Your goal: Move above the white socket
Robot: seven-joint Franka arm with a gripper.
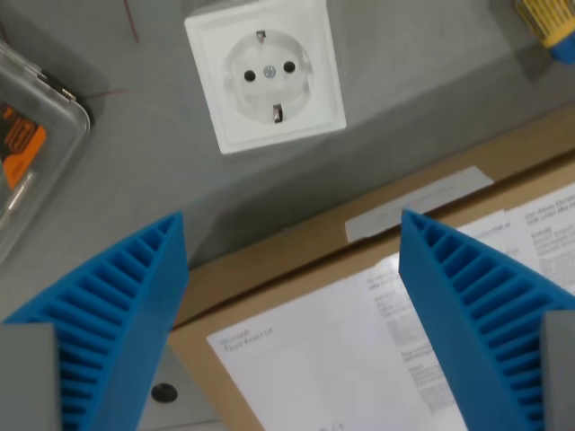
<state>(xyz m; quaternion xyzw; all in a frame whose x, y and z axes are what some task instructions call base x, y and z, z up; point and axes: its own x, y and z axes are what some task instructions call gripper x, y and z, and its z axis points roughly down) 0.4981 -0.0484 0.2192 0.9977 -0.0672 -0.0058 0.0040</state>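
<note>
The white socket (pixel 266 74) lies flat on the grey surface near the top of the wrist view, slightly left of centre, its round recess with two holes facing up. My gripper (pixel 292 235) hangs open below it in the picture, with nothing between the two blue ribbed fingers (pixel 126 314). The fingertips sit over the edge of a cardboard box, apart from the socket.
A cardboard box (pixel 296 251) with a white printed sheet (pixel 359 350) fills the lower right. A clear plastic case (pixel 27 153) with orange contents sits at the left edge. A yellow and blue object (pixel 550 22) shows in the top right corner.
</note>
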